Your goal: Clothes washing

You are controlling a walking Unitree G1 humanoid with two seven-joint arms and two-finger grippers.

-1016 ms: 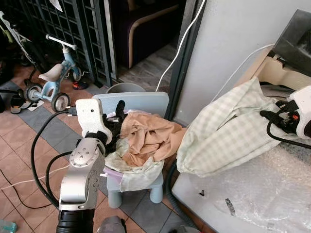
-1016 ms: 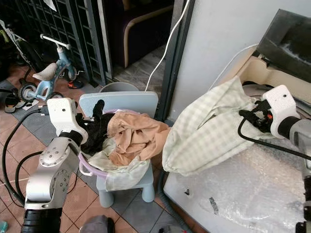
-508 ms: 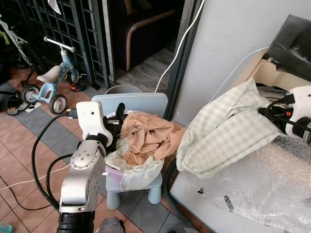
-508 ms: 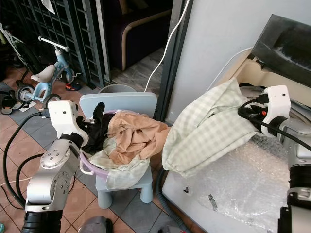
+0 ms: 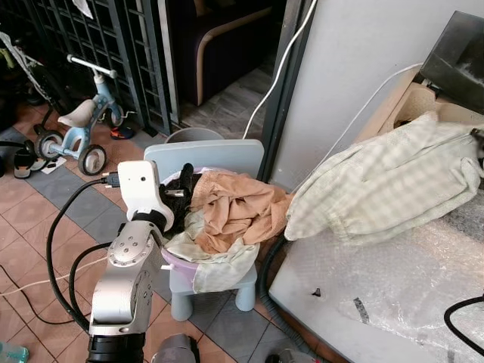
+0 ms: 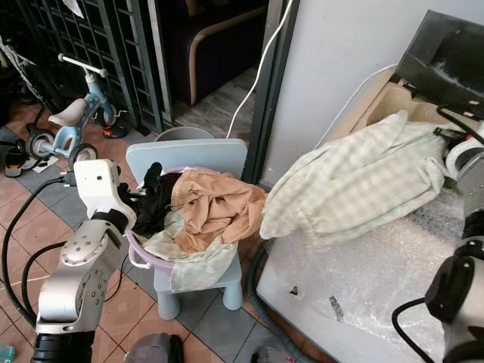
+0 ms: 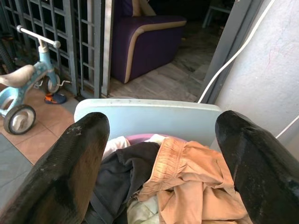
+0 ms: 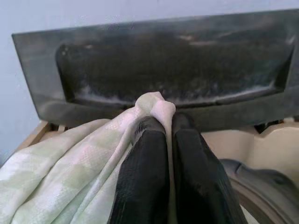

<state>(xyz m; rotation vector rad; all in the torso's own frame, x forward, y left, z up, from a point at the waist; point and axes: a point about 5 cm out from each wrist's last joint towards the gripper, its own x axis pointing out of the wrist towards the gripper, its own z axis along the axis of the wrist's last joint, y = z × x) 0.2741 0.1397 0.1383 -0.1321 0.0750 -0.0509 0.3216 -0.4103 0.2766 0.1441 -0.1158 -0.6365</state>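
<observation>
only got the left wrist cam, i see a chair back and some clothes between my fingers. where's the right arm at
Observer: The right gripper is shut on a pale green checked cloth, a fold pinched between its fingers.
Operator: where is the cloth hanging
Observer: It is stretched from the gripper, its lower end over the edge of the washer top, which is covered in bubble wrap.
Operator: is the washer lid open
Observer: Yes, the dark lid stands raised just behind the gripper.
Operator: is my basket on the floor
Observer: No, the purple basket sits on the seat of the small blue chair.
</observation>
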